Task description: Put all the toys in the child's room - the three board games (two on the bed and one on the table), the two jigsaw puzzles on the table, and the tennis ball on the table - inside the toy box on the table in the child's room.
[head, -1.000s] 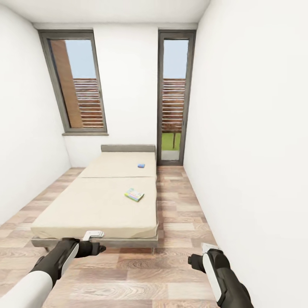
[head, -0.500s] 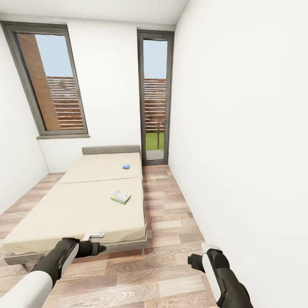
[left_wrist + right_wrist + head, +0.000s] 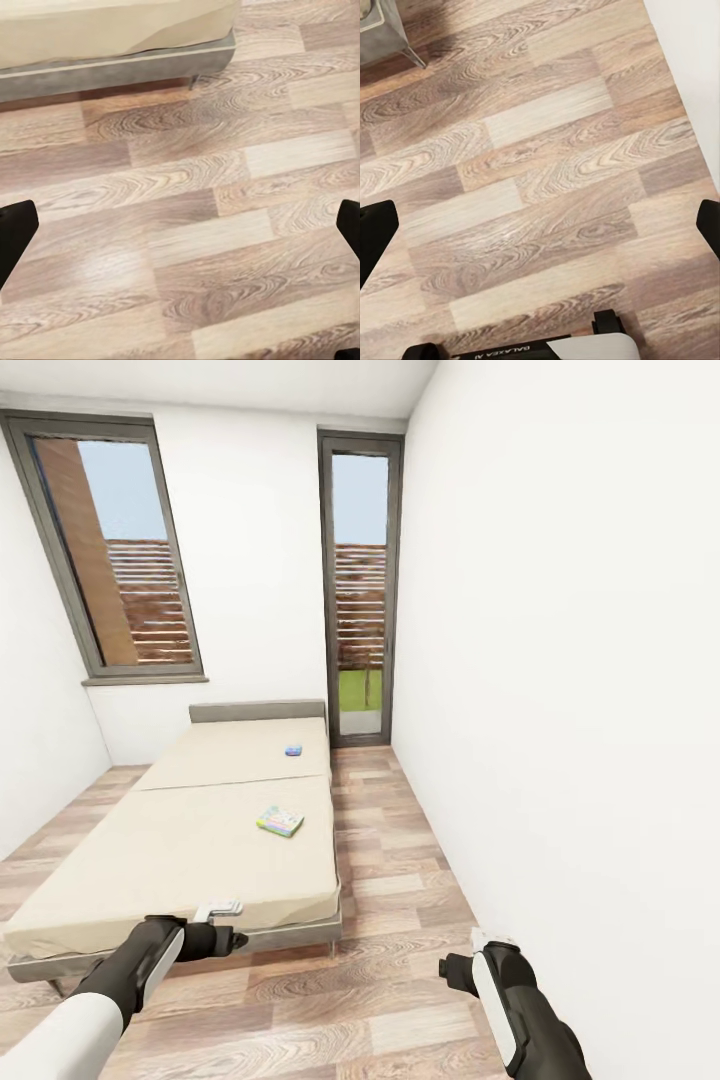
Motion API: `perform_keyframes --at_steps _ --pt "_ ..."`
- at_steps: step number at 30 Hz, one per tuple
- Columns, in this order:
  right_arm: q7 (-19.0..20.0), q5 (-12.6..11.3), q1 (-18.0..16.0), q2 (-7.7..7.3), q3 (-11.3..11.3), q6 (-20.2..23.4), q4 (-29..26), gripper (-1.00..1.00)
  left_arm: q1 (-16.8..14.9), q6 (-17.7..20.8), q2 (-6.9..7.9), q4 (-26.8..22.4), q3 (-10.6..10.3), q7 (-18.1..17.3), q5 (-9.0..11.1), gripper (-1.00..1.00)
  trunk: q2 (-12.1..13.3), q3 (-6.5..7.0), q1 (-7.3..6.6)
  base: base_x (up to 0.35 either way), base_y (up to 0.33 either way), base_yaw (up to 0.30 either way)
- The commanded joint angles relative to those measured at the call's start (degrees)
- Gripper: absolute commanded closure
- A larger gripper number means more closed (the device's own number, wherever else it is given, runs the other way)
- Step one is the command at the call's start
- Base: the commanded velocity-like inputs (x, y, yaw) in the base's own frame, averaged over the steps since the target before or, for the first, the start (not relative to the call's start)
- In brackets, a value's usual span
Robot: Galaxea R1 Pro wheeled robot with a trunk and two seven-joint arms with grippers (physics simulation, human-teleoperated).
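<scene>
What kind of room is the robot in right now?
Most likely a bedroom: a wide bed with a grey headboard stands on wood-plank floor, two board games lie on its mattress, and tall windows face outdoors.

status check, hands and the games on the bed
Left hand and right hand open, empty, over floor. Two games on the bed: near game, blue game by headboard. Path clear along the bed's right side.

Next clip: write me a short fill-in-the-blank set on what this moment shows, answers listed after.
1. Two board games lie on the ____: a multicoloured box and a small blue box.
2. The blue box lies nearer the ____ than the multicoloured one.
3. Both the left gripper and right gripper hang over the ____ floor, jaws apart, holding nothing.

Answers: bed; headboard; wood-plank
</scene>
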Motion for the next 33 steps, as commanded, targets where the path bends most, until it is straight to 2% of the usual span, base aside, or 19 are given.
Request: perform_keyframes --at_steps 1,12,16,20,23,26,33 --pt "-0.49 -0.59 -0.04 0.05 -0.08 0.12 -0.06 -1.0 -0.03 0.33 0.05 -0.08 -0.16 -0.05 0.19 -1.0 0.32 0.07 -0.2 0.0 0.0 0.0" --pt "-0.63 -0.52 -0.02 -0.04 0.13 0.0 -0.14 -1.0 -0.03 0.59 0.03 -0.09 -0.03 0.03 0.19 -1.0 4.73 2.05 -2.62 0.0 0.0 0.0" --pt "-0.65 -0.53 -0.02 0.01 0.15 -0.02 -0.17 -1.0 -0.03 0.91 0.17 -0.84 0.23 -0.24 0.34 -1.0 4.73 2.05 -2.62 0.0 0.0 0.01" --pt "-0.67 -0.53 -0.08 0.16 0.17 0.01 -0.28 -1.0 -0.03 4.05 0.44 -5.18 0.53 -0.55 0.82 -1.0 4.73 2.05 -2.62 0.0 0.0 0.095" --pt "-0.74 -0.5 -1.1 0.4 0.52 0.18 -0.37 -1.0 -0.16 6.67 0.12 -7.8 0.71 -0.47 0.93 -1.0 4.73 2.05 -2.62 0.0 0.0 0.033" --pt "-0.84 -0.03 -3.26 0.73 0.73 0.52 -0.19 -1.0 -1.32 7.86 -0.52 -9.99 0.78 -0.25 0.92 -1.0 4.73 2.05 -2.62 0.0 0.0 0.011" --pt "-1.16 -0.44 -4.49 0.31 0.78 0.74 0.01 -1.0 -5.76 9.9 -1.1 -10.96 1.69 -0.03 1.74 -1.0 4.73 2.05 -2.62 0.0 0.0 0.003"
